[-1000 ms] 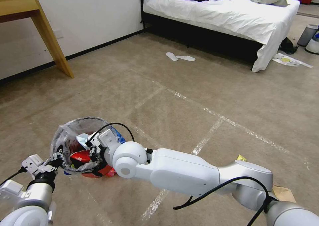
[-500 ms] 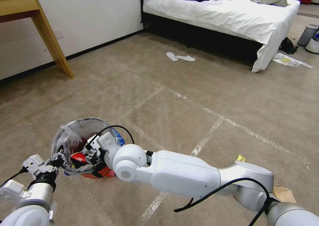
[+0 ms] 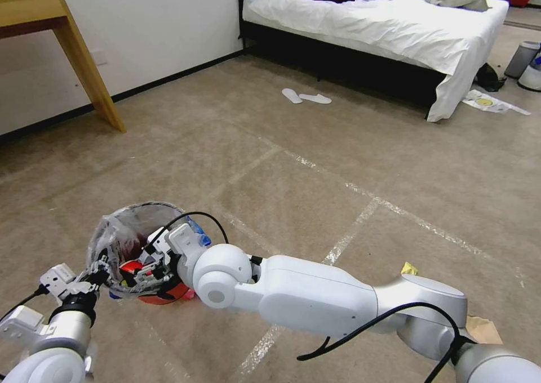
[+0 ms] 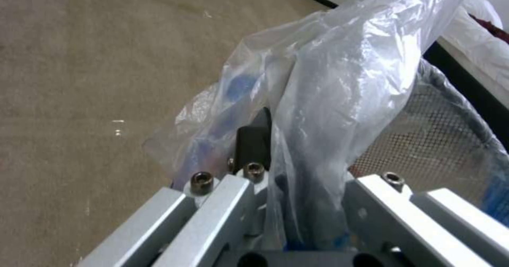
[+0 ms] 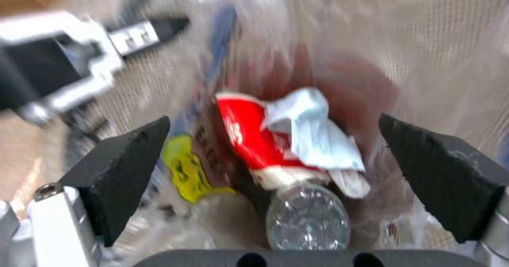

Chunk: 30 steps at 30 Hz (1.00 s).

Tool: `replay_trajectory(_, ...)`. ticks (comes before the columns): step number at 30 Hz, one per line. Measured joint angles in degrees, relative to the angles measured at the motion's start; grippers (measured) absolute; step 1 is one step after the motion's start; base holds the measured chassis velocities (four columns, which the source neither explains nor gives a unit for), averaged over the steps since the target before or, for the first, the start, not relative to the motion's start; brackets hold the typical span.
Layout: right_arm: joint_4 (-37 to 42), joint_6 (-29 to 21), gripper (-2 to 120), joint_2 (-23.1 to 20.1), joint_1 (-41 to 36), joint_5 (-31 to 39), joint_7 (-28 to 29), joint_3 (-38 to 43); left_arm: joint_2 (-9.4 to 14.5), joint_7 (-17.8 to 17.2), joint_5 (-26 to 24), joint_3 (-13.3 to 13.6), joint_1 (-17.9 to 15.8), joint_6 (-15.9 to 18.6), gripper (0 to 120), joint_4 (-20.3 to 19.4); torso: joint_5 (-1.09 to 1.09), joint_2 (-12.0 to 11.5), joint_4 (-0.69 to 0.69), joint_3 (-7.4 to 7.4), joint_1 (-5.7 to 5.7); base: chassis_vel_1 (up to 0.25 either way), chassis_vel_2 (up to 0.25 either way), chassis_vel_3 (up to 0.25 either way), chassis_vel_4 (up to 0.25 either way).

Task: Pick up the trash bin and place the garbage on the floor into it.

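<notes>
Since a second ago the right pincer (image 3: pixel 147 265) has opened wide in the trash bin (image 3: pixel 132 225), and the bin has stayed about where it was. That bin hangs just above the floor (image 3: pixel 315 203), its clear liner and rim clamped by the closed left pincer (image 4: pixel 289 203) — the crinkled plastic hides most of one finger in the left wrist view. Inside, between the spread fingers (image 5: pixel 127 171) of the right pincer, which hold nothing, lie a red wrapper (image 5: pixel 244 135), a pale blue scrap (image 5: pixel 313 135), a yellow wrapper (image 5: pixel 183 167) and a clear bottle (image 5: pixel 307 219); the right wrist view is smeared, so finer litter is hard to make out. Behind the right arm, a yellow scrap (image 3: pixel 409 268) and a brown paper bag (image 3: pixel 482 329) remain on the floor, both partly cut off by the elbow. Well beyond the pincers stand a wooden desk (image 3: pixel 62 34) and a bed (image 3: pixel 383 28).
</notes>
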Motion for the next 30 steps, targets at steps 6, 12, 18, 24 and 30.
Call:
replay_trajectory(6,2.3,2.0,100,-0.6,-1.2,-0.1,-1.5,2.6,0.1,0.0,0.0,-0.3,-0.1,0.0,4,0.0,0.00,0.0,0.00,0.00,0.00,0.000,0.000,0.000,0.000)
replay_trajectory(12,5.2,5.1,100,-1.3,-2.9,-1.0,-3.4,5.4,0.3,0.0,-0.1,-0.7,0.2,0.0,4,-0.1,0.00,0.0,0.00,0.00,0.00,0.000,0.000,0.000,0.000)
replay_trajectory(18,7.9,10.2,100,-2.5,-4.3,-3.0,-6.9,8.4,0.3,-0.2,-0.1,-1.0,0.2,0.0,4,-0.2,0.00,0.0,0.00,0.00,0.00,0.000,0.000,0.000,0.000)
replay_trajectory(24,10.5,15.0,100,-4.2,-5.6,-3.9,-10.3,11.8,0.4,-0.2,-0.1,-1.3,0.3,0.0,4,-0.2,0.00,0.0,0.00,0.00,0.00,0.000,0.000,0.000,0.000)
replay_trajectory(30,13.7,23.7,100,-6.6,-8.6,-6.7,-16.7,17.5,0.5,-0.3,-0.3,-1.8,0.3,0.0,4,-0.4,0.01,0.0,0.00,0.00,0.00,0.000,0.000,0.000,0.000)
